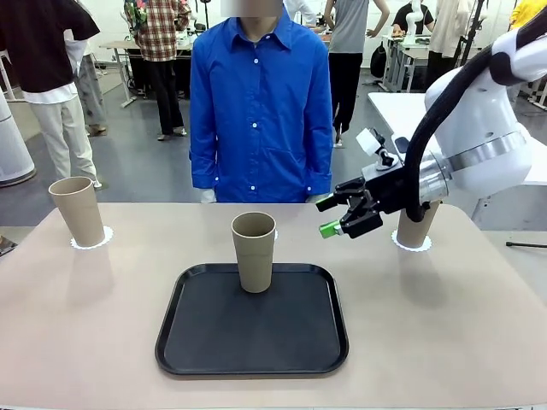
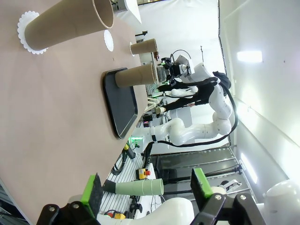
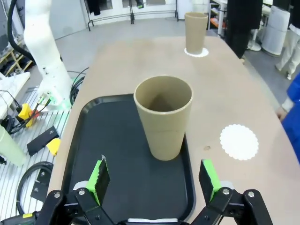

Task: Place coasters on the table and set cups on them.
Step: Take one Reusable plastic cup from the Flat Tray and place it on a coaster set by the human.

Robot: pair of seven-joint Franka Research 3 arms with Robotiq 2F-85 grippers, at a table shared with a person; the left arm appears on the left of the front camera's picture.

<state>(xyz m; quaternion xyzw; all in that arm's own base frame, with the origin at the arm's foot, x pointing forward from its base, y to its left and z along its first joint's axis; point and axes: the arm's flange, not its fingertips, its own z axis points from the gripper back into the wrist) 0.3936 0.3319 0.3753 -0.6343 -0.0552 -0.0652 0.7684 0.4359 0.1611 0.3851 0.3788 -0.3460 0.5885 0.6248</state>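
Three tan cups stand upright. One cup rests on a lacy white coaster at the table's far left. Another cup sits on a coaster at the far right, partly behind my right arm. The third cup stands on the black tray, with a bare coaster just behind it. My right gripper hovers open to that cup's right. In the right wrist view this cup lies ahead of the open right gripper, bare coaster beside the tray. My left gripper is open, well back from the nearest cup.
A person in a blue shirt stands at the table's far edge, behind the tray. The beige table has free room either side of the tray. A white table stands behind at the right.
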